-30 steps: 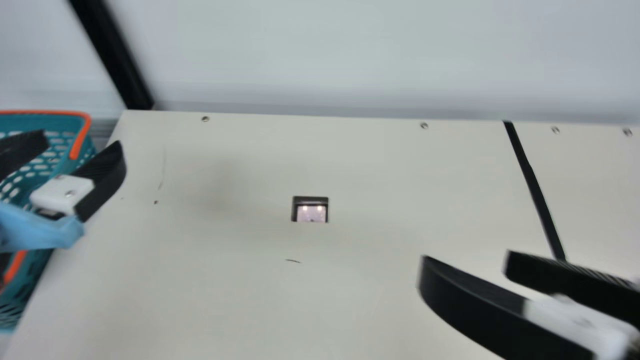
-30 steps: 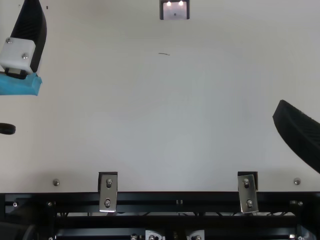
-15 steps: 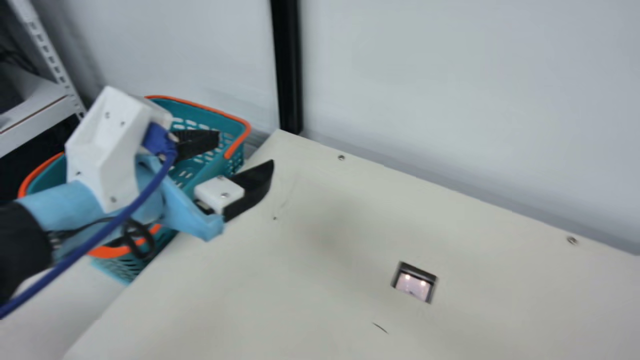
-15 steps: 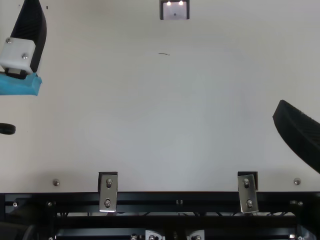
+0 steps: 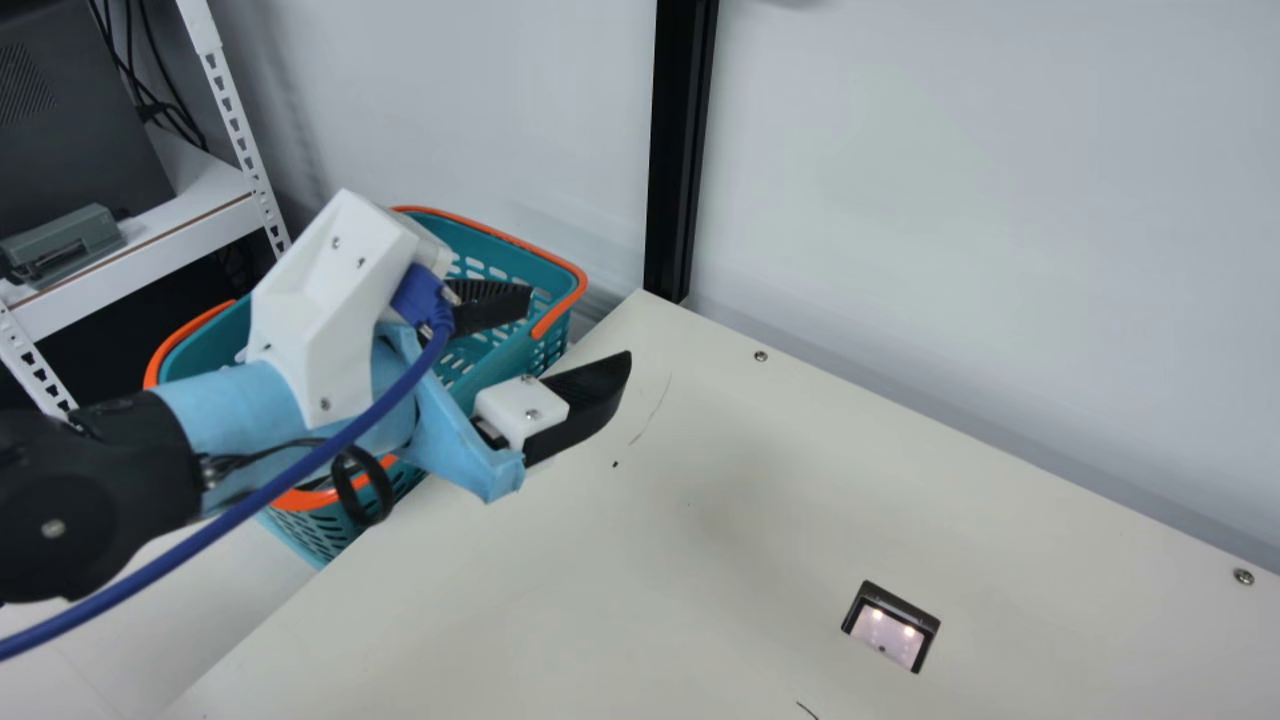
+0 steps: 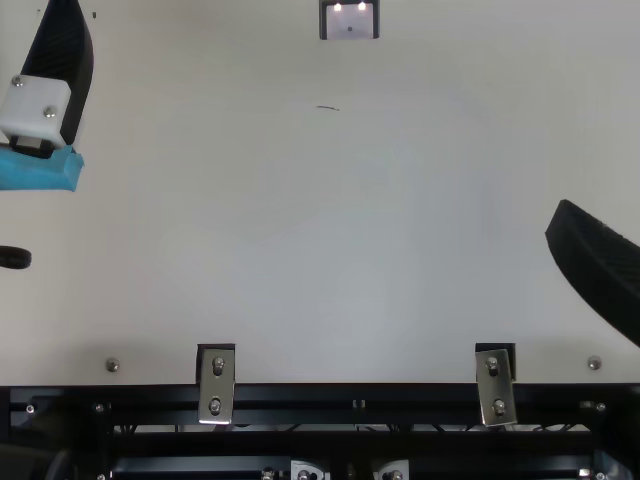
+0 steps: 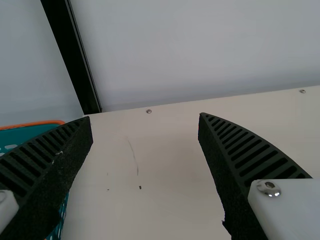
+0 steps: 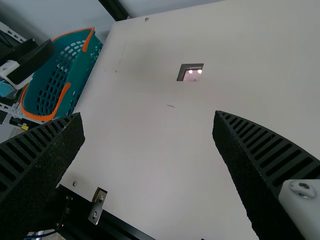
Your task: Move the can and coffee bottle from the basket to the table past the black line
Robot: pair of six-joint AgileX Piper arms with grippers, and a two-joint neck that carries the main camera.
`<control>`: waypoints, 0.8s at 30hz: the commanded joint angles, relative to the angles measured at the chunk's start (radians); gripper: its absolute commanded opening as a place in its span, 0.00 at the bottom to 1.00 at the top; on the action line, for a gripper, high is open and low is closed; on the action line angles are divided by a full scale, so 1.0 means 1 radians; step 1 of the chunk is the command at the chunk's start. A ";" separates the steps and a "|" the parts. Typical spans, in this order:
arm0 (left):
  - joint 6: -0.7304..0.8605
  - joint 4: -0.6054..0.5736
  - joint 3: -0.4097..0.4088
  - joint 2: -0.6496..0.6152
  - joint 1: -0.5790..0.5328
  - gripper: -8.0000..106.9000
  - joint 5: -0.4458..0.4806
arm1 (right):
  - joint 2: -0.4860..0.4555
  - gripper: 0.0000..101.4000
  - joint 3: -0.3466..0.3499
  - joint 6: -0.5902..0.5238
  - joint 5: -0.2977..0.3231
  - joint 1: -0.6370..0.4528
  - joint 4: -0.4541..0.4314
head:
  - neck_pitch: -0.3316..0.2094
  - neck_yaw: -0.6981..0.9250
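Cream table (image 5: 560, 600), pale wall (image 5: 950, 200) behind, basket (image 5: 485, 250) off the table's left edge. Task puts can and coffee bottle in the basket; can't confirm contents or tell which way their long axes run. Left gripper (image 5: 579, 325) is nearer, beside the basket up at table's edge, fingers spread, nothing between them. Basket lies to its outer left, so reach probably goes outward, then down inside the rim. Right gripper (image 8: 148, 116) also spread and empty, well apart across the table; likely no use for the pick. Looks like pre-grasp, nothing delivered.
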 commanded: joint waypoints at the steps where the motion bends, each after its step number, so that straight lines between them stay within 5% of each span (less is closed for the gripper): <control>1: -0.021 0.020 0.000 0.000 -0.002 0.85 0.000 | 0.000 1.00 0.000 0.000 0.000 0.000 0.000 | -0.020 0.012; 11: -0.128 0.054 -0.093 0.040 0.120 0.85 -0.016 | 0.000 1.00 0.000 0.000 0.000 0.000 0.000 | -0.020 0.012; 24: -0.176 0.042 -0.353 0.229 0.357 0.85 0.094 | 0.000 1.00 0.000 0.000 0.000 0.000 0.000 | -0.020 0.012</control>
